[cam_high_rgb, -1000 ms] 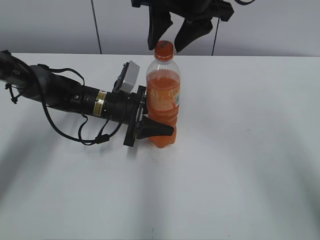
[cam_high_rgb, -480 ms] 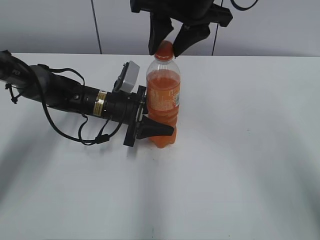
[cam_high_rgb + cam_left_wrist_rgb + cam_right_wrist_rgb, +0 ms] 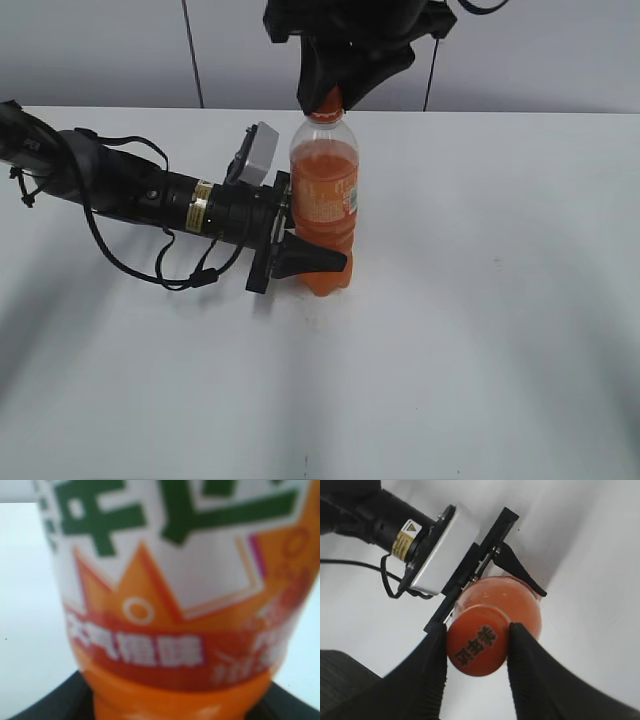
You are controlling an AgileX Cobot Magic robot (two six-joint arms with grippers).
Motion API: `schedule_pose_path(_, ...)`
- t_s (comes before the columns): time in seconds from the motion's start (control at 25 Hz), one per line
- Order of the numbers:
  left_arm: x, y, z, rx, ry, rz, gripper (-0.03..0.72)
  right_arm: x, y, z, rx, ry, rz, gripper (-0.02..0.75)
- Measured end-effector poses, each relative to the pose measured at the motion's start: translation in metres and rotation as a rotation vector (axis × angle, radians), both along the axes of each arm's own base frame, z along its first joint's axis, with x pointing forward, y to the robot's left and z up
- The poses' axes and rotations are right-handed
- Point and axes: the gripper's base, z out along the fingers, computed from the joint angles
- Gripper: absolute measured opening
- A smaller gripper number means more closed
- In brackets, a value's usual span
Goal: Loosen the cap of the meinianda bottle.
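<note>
Standing upright near the middle of the white bench point(image 3: 480, 330), the meinianda bottle point(image 3: 324, 205) is clamped low on its waist by the left pincer point(image 3: 305, 258), which reaches in from 9 o'clock. From 12 o'clock above, the right pincer point(image 3: 477, 647) has its two black fingers point(image 3: 432, 665) pressed against both sides of the cap point(image 3: 477, 646).
</note>
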Motion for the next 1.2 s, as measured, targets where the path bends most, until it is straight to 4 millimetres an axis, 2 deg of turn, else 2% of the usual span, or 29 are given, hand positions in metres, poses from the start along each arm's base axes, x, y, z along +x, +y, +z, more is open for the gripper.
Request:
schedule_pose_path(0.2, -0.0016, 0.0005, 0.0002, -0.004, -0.015, -0.024, 0.394, -0.0031, 0.0035, 0.0004, -0.029, -0.115, 0.35, 0.281)
schedule_pose_path(0.36, -0.0022, 0.0006, 0.0002, -0.005, -0.021, -0.033, 0.394, -0.0042, 0.0045, 0.0007, -0.053, -0.189, 0.539, 0.279)
schedule_pose_path(1.2, -0.0023, 0.0003, 0.0001, -0.004, -0.023, -0.033, 0.394, -0.0032, 0.003, 0.0002, -0.216, -0.496, 1.219, 0.272)
